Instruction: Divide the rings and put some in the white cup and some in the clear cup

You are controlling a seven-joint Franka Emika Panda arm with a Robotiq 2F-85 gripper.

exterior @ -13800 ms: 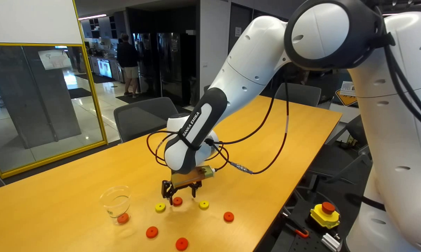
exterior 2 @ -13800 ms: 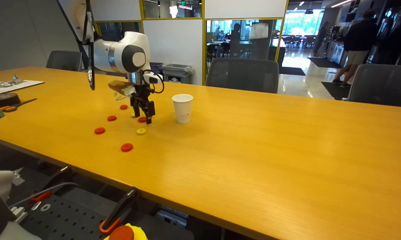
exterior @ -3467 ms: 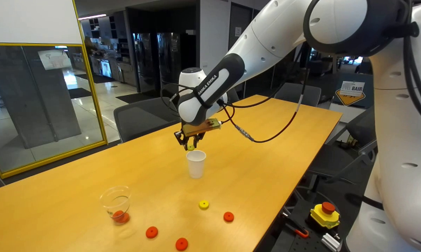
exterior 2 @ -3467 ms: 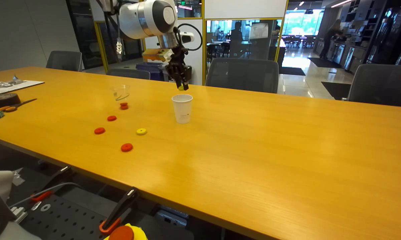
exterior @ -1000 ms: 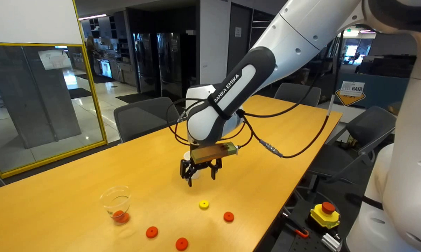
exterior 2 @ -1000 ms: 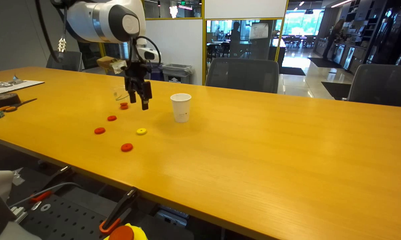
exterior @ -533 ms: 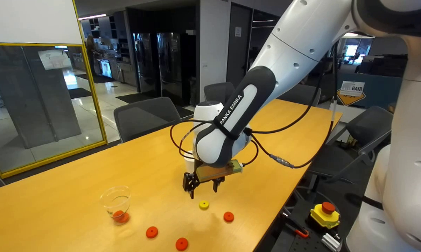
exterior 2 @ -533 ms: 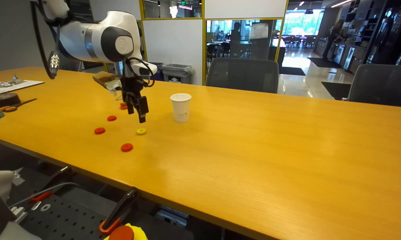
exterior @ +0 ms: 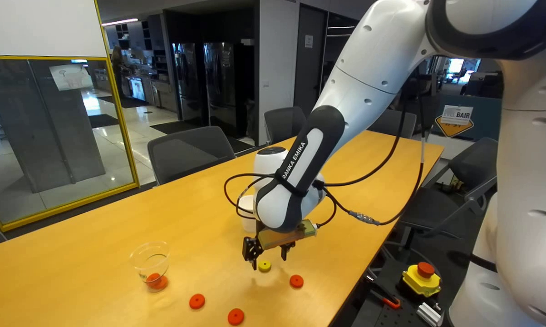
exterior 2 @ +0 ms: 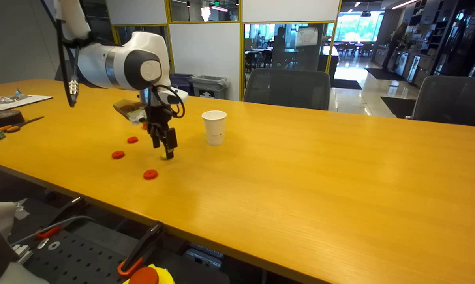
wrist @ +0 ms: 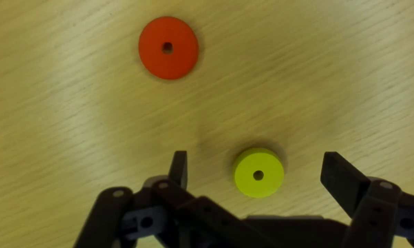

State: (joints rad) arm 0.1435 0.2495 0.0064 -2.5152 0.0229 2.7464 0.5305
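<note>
The two fingers (wrist: 341, 182) of the gripper (wrist: 255, 156) are spread wide in the wrist view, one on either side of the yellow ring (wrist: 258, 186), apart from it and holding nothing. One red ring (wrist: 169, 63) lies on the wood-grained table (wrist: 72, 113), above and left of the yellow ring in that view.

In an exterior view, three loose red rings (exterior: 193, 301) lie nearer the camera than the yellow ring (exterior: 264, 268), two to its left and one to its right. Well to its left stands one upright clear cup (exterior: 149, 261), with red rings at the bottom, too blurred to count. Farther back than the yellow ring, one white cup (exterior: 248, 225) shows partly behind the arm (exterior: 359, 91).

In an exterior view, one finger hides part of the yellow ring (exterior 2: 163, 156). Two red rings (exterior 2: 118, 156) lie to its left and one nearer the camera; more red, mostly hidden, shows farther back. The white cup (exterior 2: 214, 128) stands upright to its right.
</note>
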